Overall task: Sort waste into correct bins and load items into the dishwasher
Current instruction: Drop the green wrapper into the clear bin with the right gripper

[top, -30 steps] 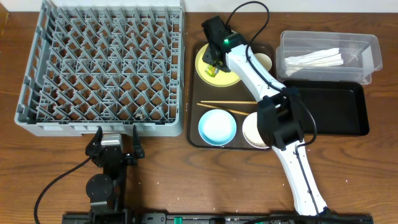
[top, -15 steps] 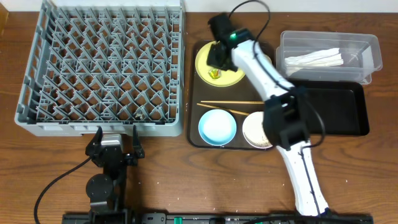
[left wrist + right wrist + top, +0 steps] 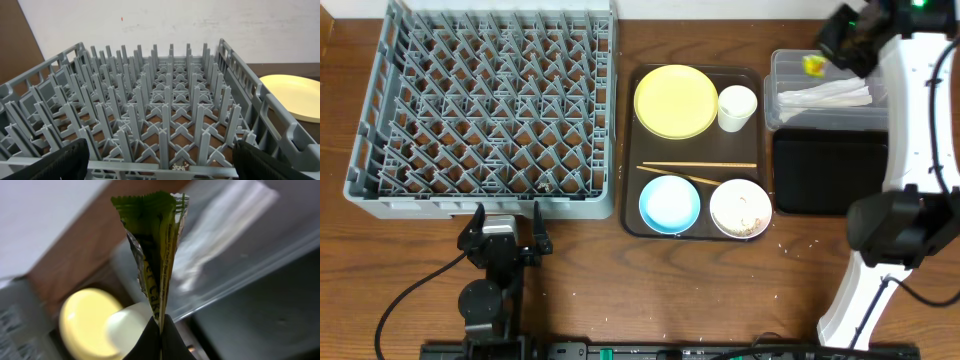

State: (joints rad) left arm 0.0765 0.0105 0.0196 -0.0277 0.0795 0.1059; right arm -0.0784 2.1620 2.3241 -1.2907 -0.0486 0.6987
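While the right gripper (image 3: 825, 55) pinches the green-yellow snack wrapper (image 3: 812, 65) between closed jaws, the wrapper hangs over the clear tub (image 3: 920, 75) at two o'clock in the overhead view. At eight o'clock, the left gripper (image 3: 507, 215) stands wide open before the dish rack (image 3: 380, 150), holding nothing.

Right hand (image 3: 161, 335) closed; left hand (image 3: 507, 215) spread wide
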